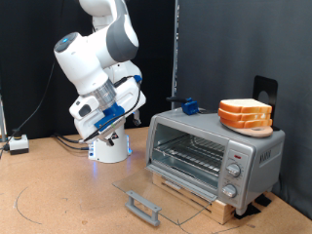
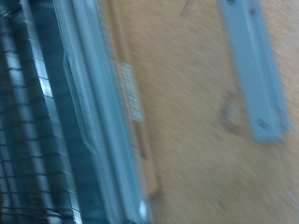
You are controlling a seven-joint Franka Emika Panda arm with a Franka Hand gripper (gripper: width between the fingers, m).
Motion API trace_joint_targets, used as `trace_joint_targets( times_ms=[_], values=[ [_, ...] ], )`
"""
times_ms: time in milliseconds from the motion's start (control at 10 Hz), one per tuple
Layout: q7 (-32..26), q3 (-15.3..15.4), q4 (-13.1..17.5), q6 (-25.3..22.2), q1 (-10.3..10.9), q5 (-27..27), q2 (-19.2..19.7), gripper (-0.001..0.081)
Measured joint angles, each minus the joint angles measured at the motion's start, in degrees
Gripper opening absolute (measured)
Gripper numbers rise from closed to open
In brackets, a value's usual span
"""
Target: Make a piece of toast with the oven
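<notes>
Exterior view: a white Franka arm (image 1: 97,58) stands folded over its base at the exterior view's left, its hand (image 1: 119,122) tucked low and aimed toward the silver-grey oven (image 1: 214,156) on the exterior view's right; the hand is well apart from the oven and nothing shows between its fingers, which are apart. The oven sits on a low wooden board (image 1: 200,193) on the brown worktop (image 1: 58,185), and its glass door (image 1: 156,195) lies folded down flat with the grey bar handle (image 1: 142,206) at its far edge, toward the exterior view's bottom, leaving the wire rack (image 1: 187,154) exposed, a position that judges as readiness for loading. The rack appears bare. A pile of bread slices (image 1: 246,115) rests on the oven's roof, cream faces and orange-tan crusts stacked together; no single piece of toast can be told apart from that pile, and none is seen inside the oven. Round knobs (image 1: 234,175) run down the front at the exterior view's right. Wrist view: the picture is blurred, showing the dark rack wires (image 2: 23,112), the door's glass edge (image 2: 107,121), a stretch of brown worktop and the grey bar handle (image 2: 252,70); no fingers appear in it, but the hand is open.
</notes>
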Motion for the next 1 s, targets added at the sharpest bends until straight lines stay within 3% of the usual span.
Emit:
trace_joint_targets(
  times_ms=[300, 400, 600, 700, 800, 1000],
  values=[
    [-15.04, -0.93, 0.1, -10.67, 2.11, 13.35, -3.21, 0.0809],
    [-19.98, -1.24, 0.35, -15.74, 2.54, 13.74, -4.44, 0.0809],
    [-29.4, -0.26, 0.08, -18.09, 3.21, 10.82, -7.72, 0.0809],
    [-31.78, 0.89, -1.04, -17.23, 3.26, 8.22, -10.46, 0.0809],
    [-30.01, 0.74, -1.05, -17.36, 3.21, 9.32, -10.18, 0.0809],
    [-34.47, 0.35, -0.63, -23.08, 4.41, 14.1, -10.96, 0.0809]
  ],
)
